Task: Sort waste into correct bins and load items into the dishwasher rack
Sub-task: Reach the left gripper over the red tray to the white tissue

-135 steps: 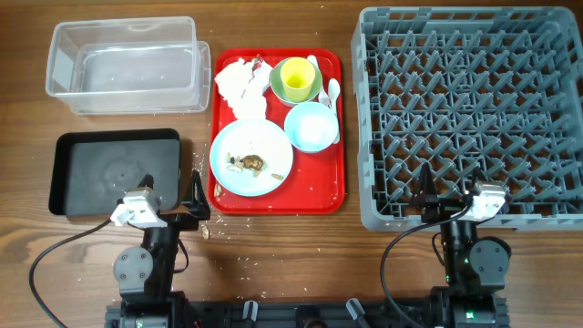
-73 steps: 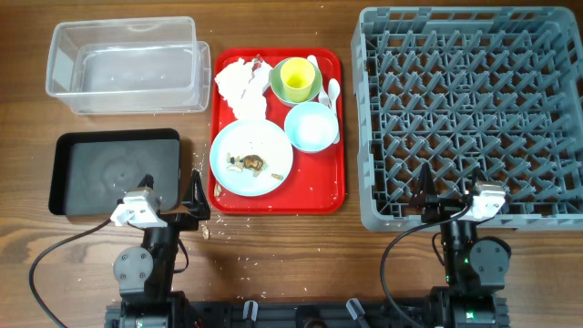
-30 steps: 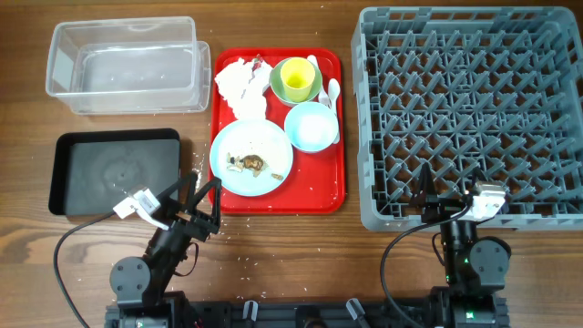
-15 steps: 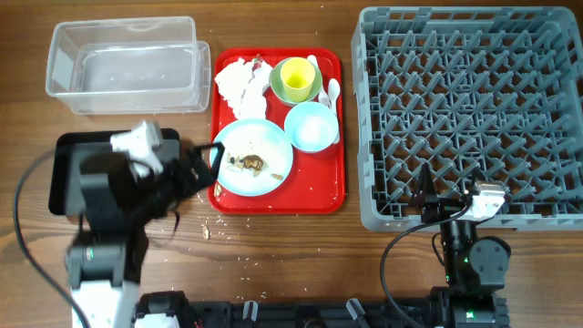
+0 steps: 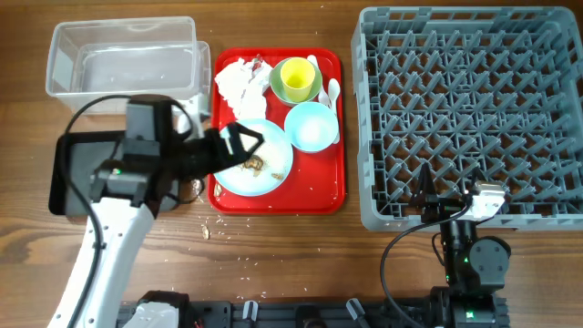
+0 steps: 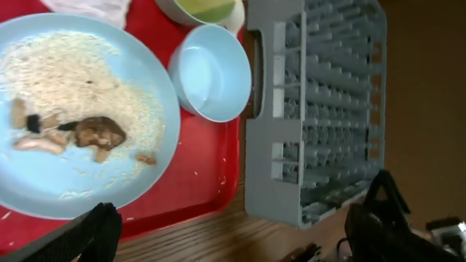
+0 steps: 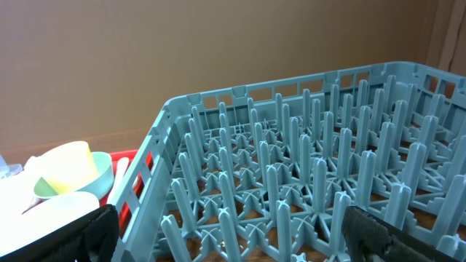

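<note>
Left fingers (image 6: 95,233) spread wide over blue plate (image 6: 44,185), near its left rim.

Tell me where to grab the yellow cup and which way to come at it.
Pinch its rim from straight above, straddling the wall. The yellow cup stands upright with its mouth open, nested in the green bowl, so its lower wall is hidden and only the rim is free.

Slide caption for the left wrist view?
Open left gripper above the scrap-strewn blue plate on the red tray, dishwasher rack beyond.
</note>
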Robot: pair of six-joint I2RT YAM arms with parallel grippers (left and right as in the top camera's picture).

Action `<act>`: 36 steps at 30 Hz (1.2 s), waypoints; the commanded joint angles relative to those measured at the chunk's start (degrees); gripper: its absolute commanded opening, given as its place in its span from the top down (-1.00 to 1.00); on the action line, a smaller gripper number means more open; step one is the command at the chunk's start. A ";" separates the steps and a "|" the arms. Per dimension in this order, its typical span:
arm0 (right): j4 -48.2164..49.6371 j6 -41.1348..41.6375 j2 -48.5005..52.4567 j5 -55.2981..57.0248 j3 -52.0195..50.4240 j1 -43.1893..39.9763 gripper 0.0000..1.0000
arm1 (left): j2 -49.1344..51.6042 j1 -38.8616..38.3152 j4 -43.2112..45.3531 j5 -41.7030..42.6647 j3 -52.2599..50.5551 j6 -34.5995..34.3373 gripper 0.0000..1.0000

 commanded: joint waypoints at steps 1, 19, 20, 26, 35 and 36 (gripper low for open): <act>0.35 -0.98 -0.15 -0.55 -0.04 -0.26 -0.99 | 0.02 -3.23 1.27 -4.72 0.72 1.81 -1.00; 0.35 -0.98 -0.15 -0.52 -0.04 -0.26 -0.99 | 2.08 -9.44 4.37 -6.16 0.72 1.79 -0.99; 0.35 -1.01 -0.15 -0.52 -0.04 -0.26 -0.99 | 2.69 -10.38 4.70 -8.33 0.72 1.77 -0.99; 0.35 -1.03 -0.15 -0.52 -0.04 -0.26 -0.99 | 3.54 -12.70 4.48 -18.10 0.74 -2.38 -0.90; 0.35 -1.01 -0.15 -0.52 -0.04 -0.26 -0.99 | 4.63 -12.70 10.05 -42.77 0.72 -1.90 -0.96; 0.35 -1.01 -0.15 -0.55 -0.04 -0.26 -0.99 | 5.31 -12.72 10.95 -43.87 0.72 -1.90 -0.96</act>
